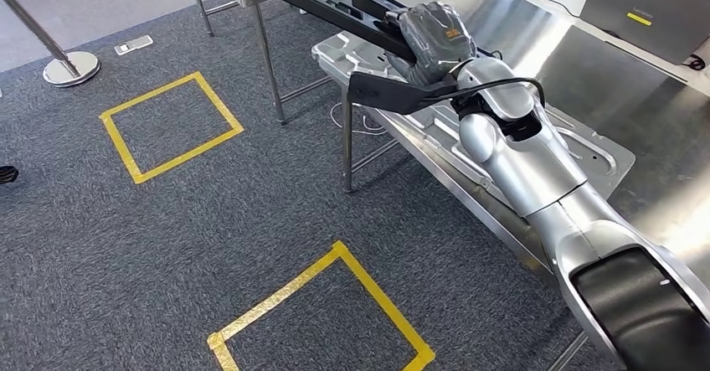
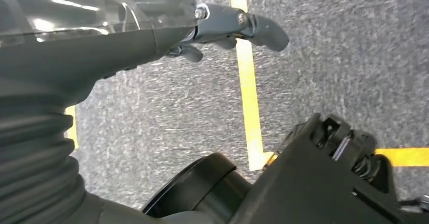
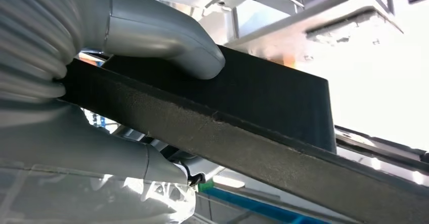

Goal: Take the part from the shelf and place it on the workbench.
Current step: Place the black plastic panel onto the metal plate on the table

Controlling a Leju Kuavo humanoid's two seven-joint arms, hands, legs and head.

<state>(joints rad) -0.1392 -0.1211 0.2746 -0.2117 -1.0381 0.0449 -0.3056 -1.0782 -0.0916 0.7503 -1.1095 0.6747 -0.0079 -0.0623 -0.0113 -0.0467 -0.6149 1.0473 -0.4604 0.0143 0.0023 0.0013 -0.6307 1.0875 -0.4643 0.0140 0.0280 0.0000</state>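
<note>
Above the tabletop (image 1: 586, 61) edge – right hand (image 1: 435, 40) grips the long black part (image 1: 335, 2) | long axis runs away up-left | left hand (image 2: 222, 27) hangs, holds nothing.

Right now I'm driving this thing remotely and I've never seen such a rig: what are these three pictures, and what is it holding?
You are looking through three cameras on a two-armed humanoid robot. The wide picture is from its head, looking forward and down: the silver right arm reaches out, and the right robot hand grips a long black part above a shiny metal workbench. A pressed silver metal panel lies on that workbench. On the grey carpet are yellow tape squares.

The close picture with the black slab is from the right wrist: the thick grey thumb presses on the part, which is clamped in the hand.

The third is from the left wrist. The left robot hand hangs over the carpet and holds nothing; its fingers are open.
</note>
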